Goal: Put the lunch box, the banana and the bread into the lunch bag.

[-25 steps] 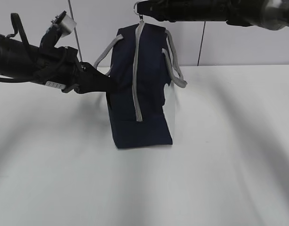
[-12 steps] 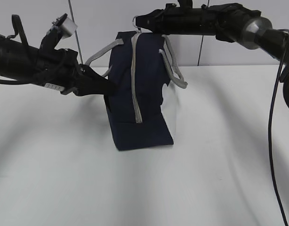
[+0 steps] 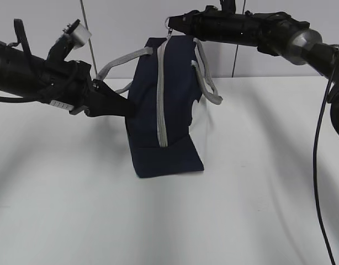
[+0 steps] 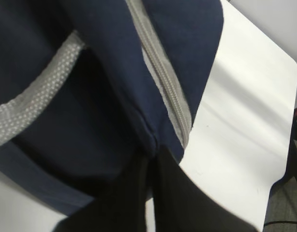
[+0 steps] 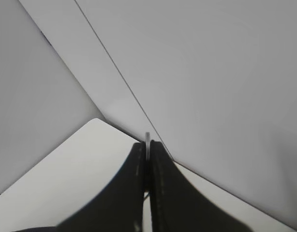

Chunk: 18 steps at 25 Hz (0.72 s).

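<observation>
The dark navy lunch bag (image 3: 164, 105) stands on end on the white table, its grey zipper (image 3: 162, 94) running down the side that faces me, closed as far as I see. My left gripper (image 3: 124, 106) is shut on the bag's navy fabric at its left edge; the left wrist view shows the fabric (image 4: 114, 96) pinched at the fingertips beside the zipper (image 4: 163, 82). My right gripper (image 3: 170, 23) is shut on the zipper's ring pull (image 5: 147, 140) at the bag's top. The lunch box, banana and bread are out of view.
Two grey strap handles (image 3: 205, 77) hang at the bag's left and right sides. The white table (image 3: 258, 182) stretches out around the bag. A grey panelled wall (image 3: 125, 22) stands close behind it.
The right gripper with the ring pull has come down and slightly right from the frame's top edge. The bag's top has leaned right with it. The left gripper keeps its hold.
</observation>
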Each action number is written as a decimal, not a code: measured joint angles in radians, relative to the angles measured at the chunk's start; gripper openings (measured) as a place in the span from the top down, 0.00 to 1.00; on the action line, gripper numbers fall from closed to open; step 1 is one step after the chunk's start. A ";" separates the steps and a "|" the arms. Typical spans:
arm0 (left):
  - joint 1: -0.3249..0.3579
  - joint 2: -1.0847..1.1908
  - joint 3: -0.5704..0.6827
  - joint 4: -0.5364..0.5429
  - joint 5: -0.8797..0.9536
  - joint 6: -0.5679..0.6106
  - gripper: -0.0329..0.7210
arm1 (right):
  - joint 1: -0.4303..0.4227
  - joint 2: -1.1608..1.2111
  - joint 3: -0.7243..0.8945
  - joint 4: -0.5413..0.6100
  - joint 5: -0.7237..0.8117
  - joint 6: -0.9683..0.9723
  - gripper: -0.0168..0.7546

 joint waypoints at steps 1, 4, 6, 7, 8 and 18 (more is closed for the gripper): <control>0.000 0.000 0.000 0.001 0.005 -0.002 0.95 | 0.000 0.000 -0.001 0.000 0.000 0.006 1.00; 0.000 0.000 -0.001 0.003 0.013 -0.003 0.95 | 0.000 0.002 -0.001 0.002 0.000 0.030 1.00; 0.001 0.000 -0.001 0.008 0.023 -0.004 0.95 | 0.002 0.002 -0.001 0.002 -0.002 0.056 1.00; 0.001 0.000 -0.001 0.012 0.029 -0.008 0.95 | 0.002 0.002 -0.001 -0.001 -0.007 0.074 1.00; 0.001 0.000 -0.001 0.020 0.036 -0.012 0.95 | 0.002 0.002 -0.001 -0.006 -0.017 0.092 1.00; 0.001 -0.021 -0.001 0.061 0.074 -0.040 0.95 | -0.032 0.002 -0.007 -0.081 -0.134 0.180 1.00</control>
